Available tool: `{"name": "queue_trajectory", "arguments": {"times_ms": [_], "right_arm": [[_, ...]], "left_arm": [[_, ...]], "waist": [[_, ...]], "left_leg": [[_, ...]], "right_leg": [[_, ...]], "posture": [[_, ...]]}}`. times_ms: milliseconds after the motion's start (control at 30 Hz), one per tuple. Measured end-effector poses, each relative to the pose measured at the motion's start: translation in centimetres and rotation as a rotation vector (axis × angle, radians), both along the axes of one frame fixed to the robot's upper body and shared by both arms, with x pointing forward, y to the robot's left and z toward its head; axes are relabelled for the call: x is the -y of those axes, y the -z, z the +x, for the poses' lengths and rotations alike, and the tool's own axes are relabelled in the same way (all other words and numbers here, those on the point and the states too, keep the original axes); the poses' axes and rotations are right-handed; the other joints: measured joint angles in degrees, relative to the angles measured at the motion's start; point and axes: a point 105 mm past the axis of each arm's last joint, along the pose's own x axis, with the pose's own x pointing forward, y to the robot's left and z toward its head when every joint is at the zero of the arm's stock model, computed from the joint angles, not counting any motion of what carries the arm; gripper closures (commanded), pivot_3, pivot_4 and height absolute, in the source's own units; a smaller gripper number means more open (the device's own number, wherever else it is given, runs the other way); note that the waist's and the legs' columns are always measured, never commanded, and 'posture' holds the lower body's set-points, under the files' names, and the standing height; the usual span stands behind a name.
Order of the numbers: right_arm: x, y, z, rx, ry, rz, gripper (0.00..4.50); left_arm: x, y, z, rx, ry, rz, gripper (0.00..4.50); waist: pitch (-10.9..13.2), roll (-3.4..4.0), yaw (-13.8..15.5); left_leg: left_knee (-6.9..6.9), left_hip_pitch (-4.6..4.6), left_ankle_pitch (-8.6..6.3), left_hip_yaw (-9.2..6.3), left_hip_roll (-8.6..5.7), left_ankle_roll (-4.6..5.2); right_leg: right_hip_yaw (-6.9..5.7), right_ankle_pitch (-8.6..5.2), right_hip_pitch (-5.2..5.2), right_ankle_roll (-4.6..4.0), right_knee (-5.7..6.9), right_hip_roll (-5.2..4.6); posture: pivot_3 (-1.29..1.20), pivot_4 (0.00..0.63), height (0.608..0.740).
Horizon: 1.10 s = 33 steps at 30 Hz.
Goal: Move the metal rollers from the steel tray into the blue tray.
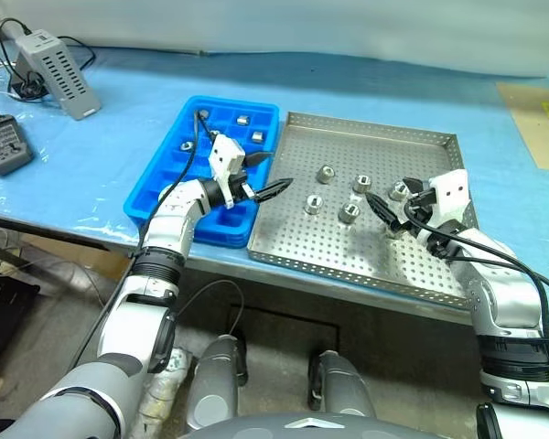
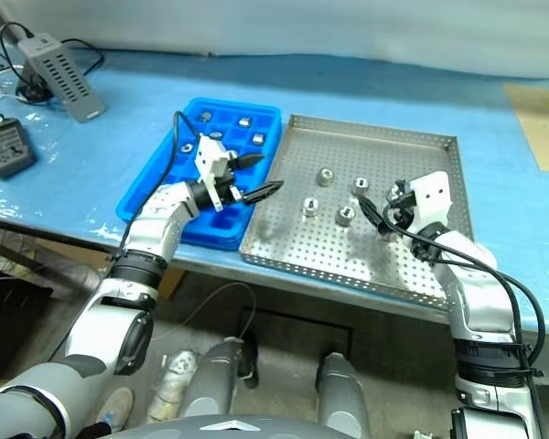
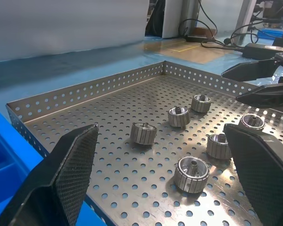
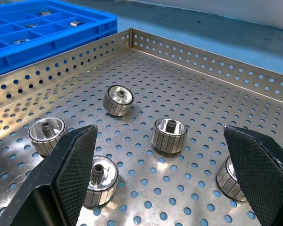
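Six metal rollers loose on steel tray, more already in blue tray; small, hard, likely slick, pinch ribbed sides. Left gripper, right gripper spread, empty, above worktop

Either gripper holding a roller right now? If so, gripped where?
Nothing is held. The left gripper and the right gripper are both open and empty above the grey perforated steel tray; the small silver metal rollers lie loose on it.
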Motion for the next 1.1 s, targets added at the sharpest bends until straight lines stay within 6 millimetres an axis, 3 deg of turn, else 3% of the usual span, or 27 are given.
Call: {"name": "queue_trajectory", "arguments": {"times_ms": [567, 700, 933, 1033, 1100], "right_arm": [[0.1, -0.1, 0.0, 0.002, 0.003, 0.002, 0.02], [0.6, 0.0, 0.0, 0.01, 0.036, -0.007, 0.02], [1.6, 1.2, -1.3, -0.009, 0.11, -0.028, 0.02], [2.0, 1.2, -2.0, 0.0, 0.142, -0.035, 0.02], [2.7, 1.0, -2.6, 0.009, 0.177, -0.039, 0.02]], "left_arm": [[0.6, -0.4, 0.1, -0.015, 0.02, -0.005, 0.0], [2.8, -1.1, 0.6, -0.084, 0.106, 0.06, 0.0], [7.1, -3.3, 1.0, -0.05, 0.241, 0.224, 0.0], [7.6, -1.3, 1.1, -0.06, 0.246, 0.36, 0.0], [7.7, 1.0, 0.9, -0.101, 0.259, 0.452, 0.0]], "waist": [[0.0, 0.0, -0.03], [0.0, 0.0, 0.1], [-0.01, 0.01, -0.46], [-0.04, 0.04, -1.32], [-0.04, 0.04, -1.79]], "left_leg": [[-0.01, 0.02, 0.0, 0.0, 0.0, -0.01], [0.0, 0.0, 0.0, 0.01, -0.05, -0.01], [-0.09, -0.01, 0.0, 0.03, -0.05, 0.0], [-0.14, -0.03, 0.0, 0.03, -0.05, 0.01], [-0.13, -0.09, 0.0, 0.03, -0.06, 0.02]], "right_leg": [[0.0, 0.0, 0.0, 0.0, 0.01, 0.0], [0.02, 0.0, 0.01, 0.0, -0.01, -0.02], [0.05, -0.01, -0.07, 0.01, -0.09, 0.0], [0.04, -0.02, -0.08, 0.04, -0.14, 0.0], [0.03, -0.03, -0.11, 0.05, -0.16, 0.0]], "posture": [[-0.11, 0.15, 0.74], [-0.15, 0.15, 0.74], [-0.26, 0.15, 0.74], [-0.29, 0.15, 0.74], [-0.31, 0.15, 0.74]]}}
